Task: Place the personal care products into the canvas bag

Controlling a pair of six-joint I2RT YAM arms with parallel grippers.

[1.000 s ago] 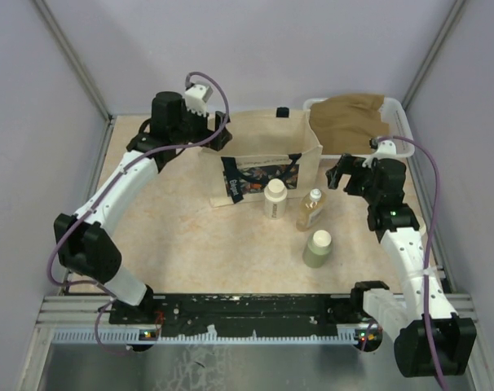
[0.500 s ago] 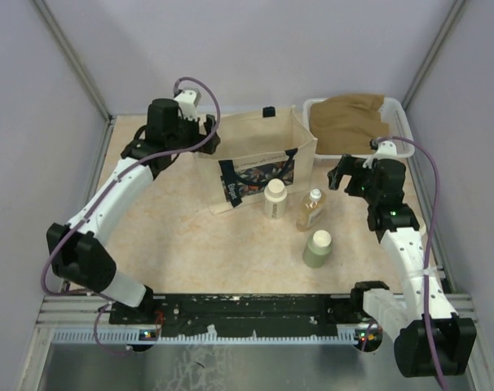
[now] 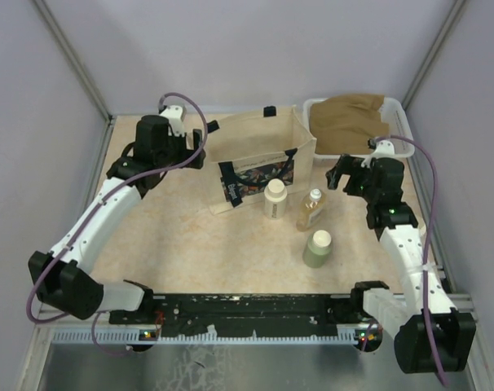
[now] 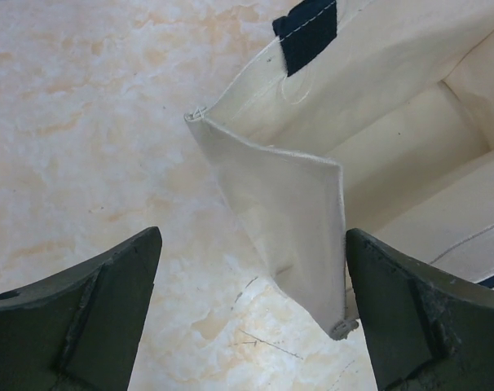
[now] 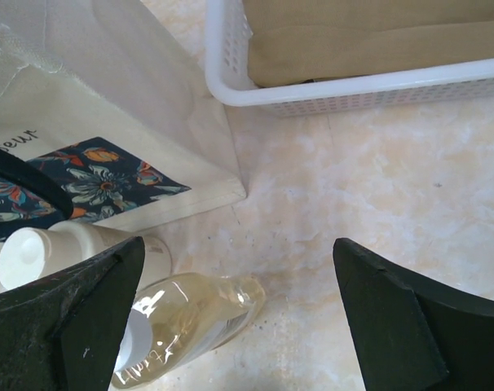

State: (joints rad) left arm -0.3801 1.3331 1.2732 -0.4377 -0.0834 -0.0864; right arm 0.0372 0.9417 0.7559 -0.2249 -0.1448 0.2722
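Standing at the back of the table, the canvas bag has its mouth open to the top. Its side with the dark flower print faces the arms. A dark blue handle is sewn inside the top edge.

The three bottles are all out on the table, in front of the bag. None is in the bag. The cream bottle with a white cap stands just in front of the print. The clear bottle with yellow-brown liquid stands just to the right of it. The pale green bottle stands closer to the arms, a bit apart from the other two.

The left gripper is at the left end of the bag. Its two fingers are spread wide and hold nothing. In the left wrist view, a folded corner of the bag sits between the fingers. I cannot tell if they touch the cloth.

The right gripper is to the right of the bottles, near the bag's right end. Its fingers are spread wide too, and nothing is in them. Below it, the cream bottle and the clear bottle show at the left.

A white basket sits at the back right, close to the bag. A brown cloth lies in it.
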